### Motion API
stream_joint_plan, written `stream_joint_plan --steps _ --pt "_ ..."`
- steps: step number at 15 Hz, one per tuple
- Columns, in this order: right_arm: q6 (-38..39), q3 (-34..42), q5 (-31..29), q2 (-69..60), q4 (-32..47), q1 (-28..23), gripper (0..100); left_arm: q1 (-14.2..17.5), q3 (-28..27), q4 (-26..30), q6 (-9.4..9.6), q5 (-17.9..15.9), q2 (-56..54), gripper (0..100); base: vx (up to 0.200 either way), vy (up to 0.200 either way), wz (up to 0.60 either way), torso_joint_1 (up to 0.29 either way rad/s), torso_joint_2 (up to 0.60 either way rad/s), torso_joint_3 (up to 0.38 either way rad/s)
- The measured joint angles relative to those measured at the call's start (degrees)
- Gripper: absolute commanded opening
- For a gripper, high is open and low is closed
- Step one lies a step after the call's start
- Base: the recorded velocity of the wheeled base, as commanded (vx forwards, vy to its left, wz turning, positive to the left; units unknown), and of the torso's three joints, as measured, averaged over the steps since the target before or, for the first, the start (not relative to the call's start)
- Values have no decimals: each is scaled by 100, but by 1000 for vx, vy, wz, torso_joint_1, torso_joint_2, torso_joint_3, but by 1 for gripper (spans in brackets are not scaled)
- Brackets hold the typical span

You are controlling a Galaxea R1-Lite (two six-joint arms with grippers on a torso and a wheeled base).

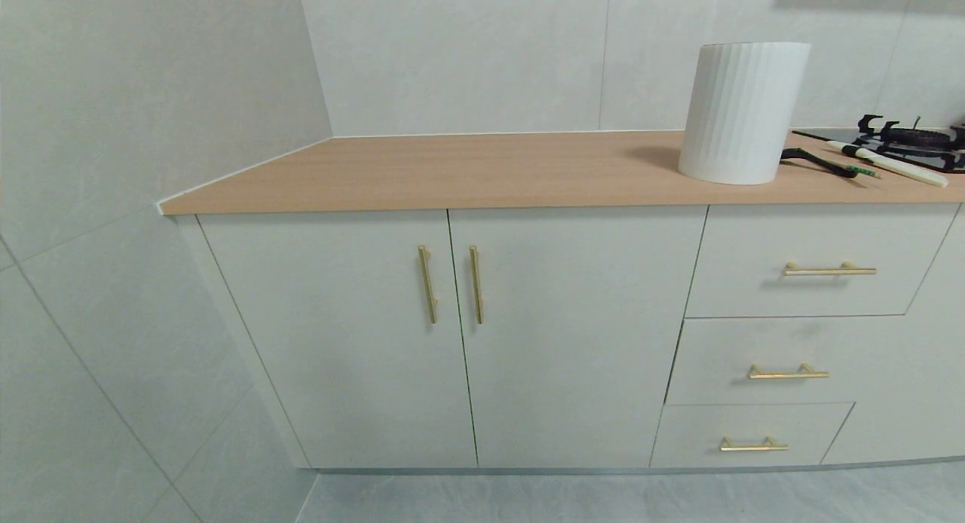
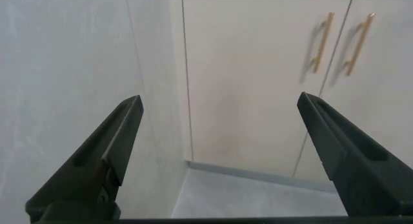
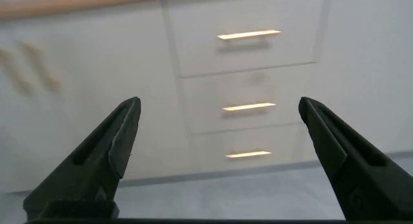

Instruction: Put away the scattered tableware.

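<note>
Left claw: left gripper (image 2: 218, 100) released, jaws wide apart, nothing between them; it sits low, facing the left cabinet door (image 2: 251, 88), with the tiled side wall (image 2: 64, 62) just beside it.
Right claw: right gripper (image 3: 218, 102) released, jaws wide apart and empty; it faces the stack of drawers.
Floor: grey floor (image 1: 603, 500) runs along the cabinet base.
Doors: two pale cabinet doors (image 1: 339, 342), both closed, each with an upright gold door handle (image 1: 428, 283) beside the middle seam.
Drawers: three drawers (image 1: 761, 357) to the right of the doors, stacked and all closed, each with a level gold bar handle (image 3: 248, 34).
Counter: wooden countertop (image 1: 452, 169) over the cabinet; its left end meets the side wall.
Container: white ribbed container (image 1: 742, 112) stands upright on the countertop, toward the right end.
Tableware: black-handled utensil (image 1: 818, 162) lies flat on the countertop just right of the container. The white utensil (image 1: 889, 163) lies beside it, farther right. Their exact kind cannot be told.
Stove: black stove grate (image 1: 916, 136) at the far right edge, behind the utensils.
Back: pale tiled back wall (image 1: 467, 56) behind the countertop.
</note>
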Motion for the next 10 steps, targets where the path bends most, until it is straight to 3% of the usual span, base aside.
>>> stream_joint_plan --steps 4,5,7,10 --pt "-631 1399 -449 -325 -1510 -254 100 27 967 -805 13 -63 -83 100 0 0 0 0 0 0" --pt "-706 1727 -475 -356 -1799 -272 100 27 1182 -1202 -51 -233 -89 100 0 0 0 0 0 0" --pt "-667 1987 -490 -391 -1794 -283 100 22 1384 -1203 -219 -622 -94 100 0 0 0 0 0 0" --pt "-694 2050 -13 -405 -1777 -285 100 22 1442 -1061 -99 -1191 -94 100 0 0 0 0 0 0"
